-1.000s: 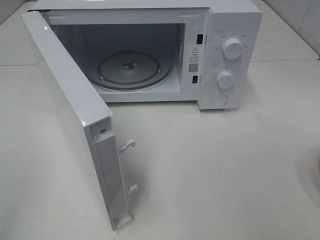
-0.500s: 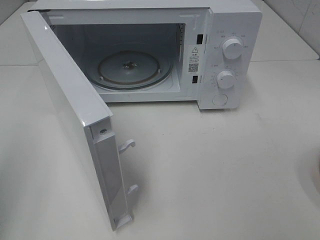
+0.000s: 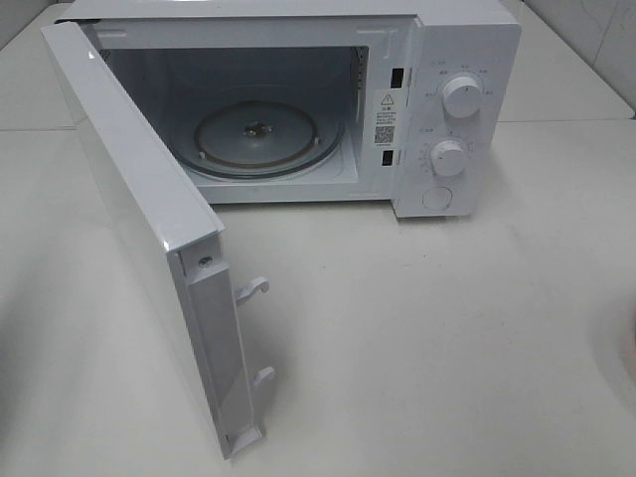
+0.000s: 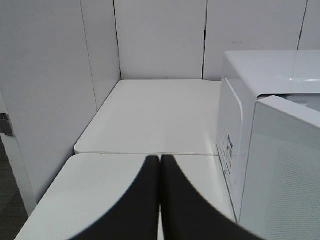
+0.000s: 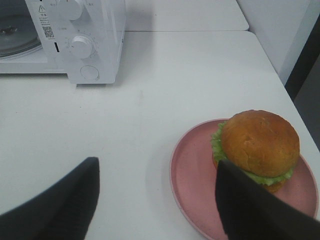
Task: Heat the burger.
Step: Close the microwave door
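The burger [image 5: 260, 142], a golden-brown bun with a green lettuce edge, sits on a pink plate [image 5: 192, 187] near the table's right edge. My right gripper [image 5: 156, 165] hangs open just short of it. One finger [image 5: 70, 202] is over bare table and the other finger [image 5: 247, 210] is over the plate beside the burger, with nothing held. My left gripper [image 4: 160, 159] is shut on nothing, its fingertips pressed together beside the microwave's outer wall [image 4: 232, 130]. Neither gripper nor the burger shows in the exterior view.
The white microwave [image 3: 437, 60] stands at the back with its door [image 3: 139, 219] swung wide open toward the front left. Its glass turntable [image 3: 263, 139] is bare. Two knobs [image 3: 460, 96] and a button are on its right panel. White wall panels [image 4: 160, 40] close the far side.
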{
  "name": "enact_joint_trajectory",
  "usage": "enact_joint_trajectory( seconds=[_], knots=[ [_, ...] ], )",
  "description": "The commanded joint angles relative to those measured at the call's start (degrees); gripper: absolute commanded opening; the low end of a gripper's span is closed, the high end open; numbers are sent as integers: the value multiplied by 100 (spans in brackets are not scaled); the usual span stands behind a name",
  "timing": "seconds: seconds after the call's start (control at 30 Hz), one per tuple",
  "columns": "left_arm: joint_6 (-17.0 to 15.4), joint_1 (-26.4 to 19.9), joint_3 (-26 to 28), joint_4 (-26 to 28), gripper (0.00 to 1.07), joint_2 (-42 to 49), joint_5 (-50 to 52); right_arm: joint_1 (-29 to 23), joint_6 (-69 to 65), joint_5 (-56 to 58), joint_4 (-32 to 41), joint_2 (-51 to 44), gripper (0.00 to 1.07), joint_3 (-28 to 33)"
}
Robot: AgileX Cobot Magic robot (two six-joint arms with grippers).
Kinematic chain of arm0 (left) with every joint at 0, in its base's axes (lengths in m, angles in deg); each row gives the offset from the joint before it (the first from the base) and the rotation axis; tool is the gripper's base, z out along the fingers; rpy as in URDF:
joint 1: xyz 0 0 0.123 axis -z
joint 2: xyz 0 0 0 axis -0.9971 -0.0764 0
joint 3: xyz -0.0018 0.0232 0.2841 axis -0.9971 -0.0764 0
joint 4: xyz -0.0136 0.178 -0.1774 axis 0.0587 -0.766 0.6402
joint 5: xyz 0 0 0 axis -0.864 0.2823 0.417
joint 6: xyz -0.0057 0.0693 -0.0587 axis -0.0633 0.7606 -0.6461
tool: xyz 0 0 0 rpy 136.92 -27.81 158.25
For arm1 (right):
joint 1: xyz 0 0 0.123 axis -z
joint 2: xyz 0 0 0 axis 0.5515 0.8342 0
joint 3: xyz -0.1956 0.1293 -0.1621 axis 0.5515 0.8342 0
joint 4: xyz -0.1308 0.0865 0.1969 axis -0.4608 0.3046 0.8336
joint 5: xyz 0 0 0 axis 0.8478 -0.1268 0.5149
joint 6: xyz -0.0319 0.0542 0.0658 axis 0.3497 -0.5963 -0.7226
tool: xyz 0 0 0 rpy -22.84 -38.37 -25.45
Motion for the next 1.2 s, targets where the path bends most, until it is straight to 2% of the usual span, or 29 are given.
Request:
enact_joint_trajectory(
  seconds=[0.03, 0.07, 0.13, 0.17, 0.23, 0.27, 0.3, 0.33, 0.37, 0.5, 0.57, 0.7, 0.83, 1.2],
  knots=[
    [-126, -11, -206, -390, 0, -693, 1071, 34, 92, -46, 11, -155, 64, 6],
    [-126, -11, -206, -390, 0, -693, 1071, 34, 92, -46, 11, -155, 64, 6],
    [-413, -11, -206, -802, 0, -1295, 1564, 34, 92, -46, 11, -155, 64, 6],
    [-413, -11, -206, -802, 0, -1295, 1564, 34, 92, -46, 11, -155, 64, 6],
    [-676, -11, -206, -1364, 0, -1948, 2206, 34, 92, -46, 11, -155, 64, 6],
    [-676, -11, -206, -1364, 0, -1948, 2206, 34, 92, -46, 11, -155, 64, 6],
    [-819, -11, -206, -1770, 0, -2298, 2670, 34, 92, -46, 11, -155, 64, 6],
    [-819, -11, -206, -1770, 0, -2298, 2670, 34, 92, -46, 11, -155, 64, 6],
    [-848, -11, -206, -2063, 0, -2624, 3128, 34, 92, -46, 11, -155, 64, 6],
    [-888, -6, -172, -2303, 0, -3111, 3564, 34, 92, -46, 11, -155, 64, 6],
    [-1123, 138, 6, -2510, 0, -3489, 3535, 34, 92, -46, 11, -155, 64, 6],
    [-1140, 424, 183, -2475, 0, -3793, 3535, 34, 92, -46, 11, -155, 64, 6],
    [-871, 877, 430, -2424, 0, -4234, 3524, 34, 92, -46, 11, -155, 64, 6],
    [-911, 1679, 825, -1948, 0, -4887, 3529, 34, 92, -46, 11, -155, 64, 6]
  ],
)
